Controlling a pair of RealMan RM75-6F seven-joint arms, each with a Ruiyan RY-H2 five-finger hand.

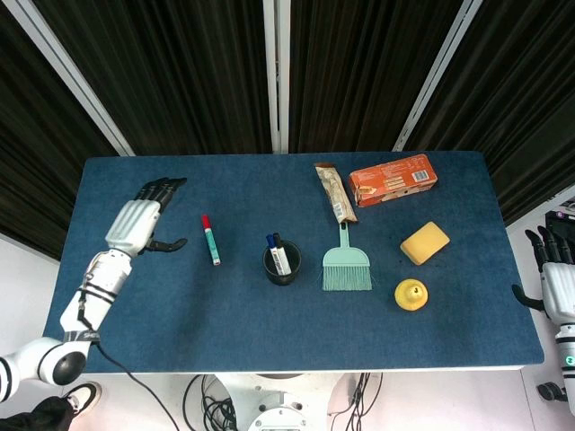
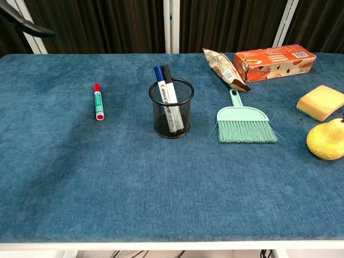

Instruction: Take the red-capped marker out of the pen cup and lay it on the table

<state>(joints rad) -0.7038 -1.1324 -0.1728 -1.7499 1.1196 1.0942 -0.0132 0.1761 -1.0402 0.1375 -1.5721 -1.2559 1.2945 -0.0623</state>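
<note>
The red-capped marker (image 1: 210, 240) lies flat on the blue table (image 1: 180, 314), left of the black mesh pen cup (image 1: 282, 263); the chest view shows the marker (image 2: 98, 101) and the cup (image 2: 171, 109) too. Two markers, one blue-capped and one black-capped, stand in the cup. My left hand (image 1: 137, 220) hovers left of the marker with its fingers spread, holding nothing; only a dark fingertip (image 2: 29, 28) shows at the chest view's top left. My right hand (image 1: 557, 278) hangs off the table's right edge, fingers straight and empty.
A teal hand brush (image 1: 345, 262) lies right of the cup. Behind it are a snack packet (image 1: 334, 192) and an orange box (image 1: 393, 180). A yellow sponge (image 1: 424, 242) and a yellow pear-shaped toy (image 1: 411, 294) sit at the right.
</note>
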